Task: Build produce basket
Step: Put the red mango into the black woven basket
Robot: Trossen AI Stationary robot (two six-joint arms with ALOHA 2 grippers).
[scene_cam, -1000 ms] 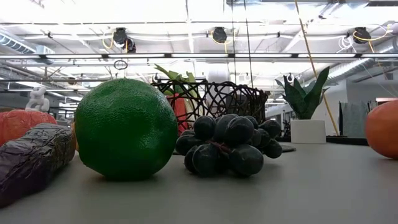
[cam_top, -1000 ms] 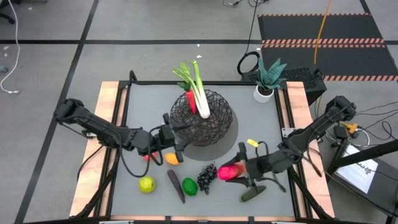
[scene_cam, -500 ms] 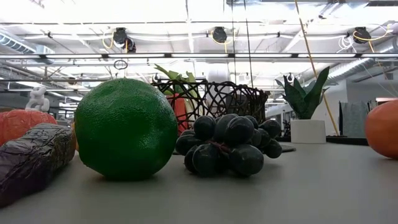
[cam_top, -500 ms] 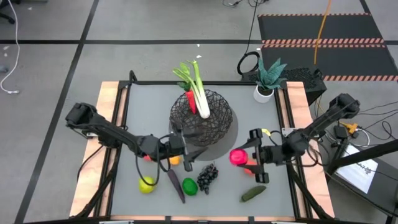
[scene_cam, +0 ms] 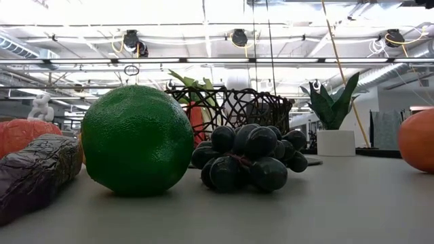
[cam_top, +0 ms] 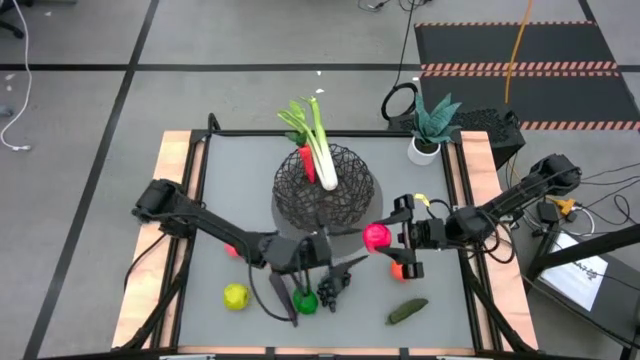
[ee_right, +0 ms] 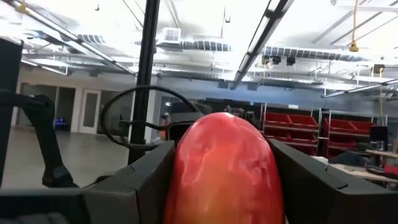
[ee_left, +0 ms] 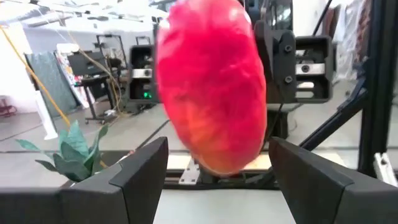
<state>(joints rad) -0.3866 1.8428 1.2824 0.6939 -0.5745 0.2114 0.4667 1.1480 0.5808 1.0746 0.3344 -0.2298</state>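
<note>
Right pincer (cam_top: 391, 237), pinching the glossy red plastic fruit (cam_top: 377, 236), has lifted it off the tabletop (cam_top: 440, 300). The black wire basket (cam_top: 326, 190) lies just beyond. Left pincer (cam_top: 330, 272), spread, has moved over the dark grapes (cam_top: 328, 289).

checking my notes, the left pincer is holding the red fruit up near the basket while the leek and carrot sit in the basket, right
Not quite: the right pincer holds the red fruit, not the left. The high view shows it beside the basket, and the right wrist view shows the fruit between its own fingers. The leek and carrot do sit in the basket.
</note>
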